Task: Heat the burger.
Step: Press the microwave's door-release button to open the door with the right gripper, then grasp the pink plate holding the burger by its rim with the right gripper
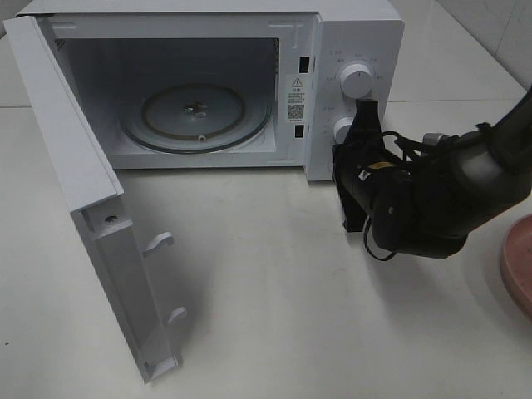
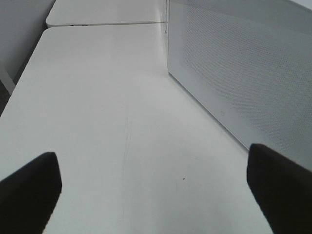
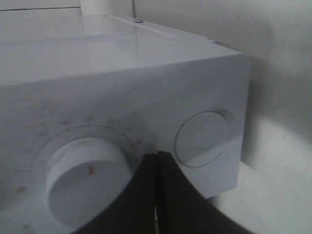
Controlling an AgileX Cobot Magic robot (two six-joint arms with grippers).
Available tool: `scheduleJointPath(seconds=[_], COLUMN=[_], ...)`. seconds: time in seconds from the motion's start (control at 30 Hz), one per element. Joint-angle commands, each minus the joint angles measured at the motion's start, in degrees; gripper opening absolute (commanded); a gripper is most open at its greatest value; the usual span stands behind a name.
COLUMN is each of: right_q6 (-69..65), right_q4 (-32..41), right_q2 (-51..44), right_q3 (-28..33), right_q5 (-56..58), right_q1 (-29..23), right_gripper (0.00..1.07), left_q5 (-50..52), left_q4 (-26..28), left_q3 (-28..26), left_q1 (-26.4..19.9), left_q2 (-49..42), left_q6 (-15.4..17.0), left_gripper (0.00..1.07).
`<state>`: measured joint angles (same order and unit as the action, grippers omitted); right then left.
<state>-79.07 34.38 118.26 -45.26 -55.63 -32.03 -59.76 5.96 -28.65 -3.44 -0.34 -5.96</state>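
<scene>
White bench [image 1: 291, 332] filling the scene, pale wall tiles showing behind. Looking down on a white microwave [image 1: 357, 33] sitting at the back, its door [image 1: 75, 166] hanging wide open to the left and its glass turntable [image 1: 199, 116] showing inside. Not finding the burger in any of the three views, so telling neither its place nor which way its tall axis is pointing. Catching only the rim of a pink plate [image 1: 519, 266] at the right edge of the high view, the rest of it lying out of frame.

Holding the right claw [image 1: 366, 106] up at the control panel, pointing between the lower knob and the round button below it. Getting from the right wrist view what the high view is hiding: right claw [image 3: 157, 155] clenched on nothing, black fingers [image 3: 136, 195] pressing flat together, tip sitting at the panel between the lower knob and the round button. Touching or just short, hard telling.

Showing the left claw [image 2: 156, 195] only in the left wrist view: fingers [image 2: 29, 190] spread wide, released, hovering over the bench beside a dotted white panel [image 2: 234, 73] of the microwave, door or side wall unclear.
</scene>
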Motion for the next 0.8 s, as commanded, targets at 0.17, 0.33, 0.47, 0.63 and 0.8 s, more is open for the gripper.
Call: scheduleJointPath(seconds=[0.17, 0.33, 0.47, 0.63, 0.8], right_q6=[1.2, 1.2, 1.8, 5.2, 13.1], right_q4=[0.3, -0.6, -1.8, -3.0, -2.8], right_q2=[-6.9, -9.9, -11.8, -15.5, -19.7], right_q3=[7.1, 11.2, 13.3, 15.4, 15.8], right_q5=[1.9, 3.7, 5.8, 13.1, 19.3], right_q1=[-0.9, -2.1, -2.2, -2.2, -2.2], right_gripper=[0.00, 0.00, 0.00, 0.01, 0.02], left_q5=[0.2, 0.2, 0.2, 0.2, 0.2], left_q4=[0.4, 0.4, 0.4, 0.4, 0.4], left_q3=[0.1, 0.1, 0.1, 0.1, 0.1], left_q1=[0.3, 0.3, 0.3, 0.3, 0.3], left_q2=[-1.1, -1.1, -1.1, -1.1, -1.1], left_q6=[0.1, 0.1, 0.1, 0.1, 0.1], left_gripper=[0.98, 0.98, 0.98, 0.98, 0.98])
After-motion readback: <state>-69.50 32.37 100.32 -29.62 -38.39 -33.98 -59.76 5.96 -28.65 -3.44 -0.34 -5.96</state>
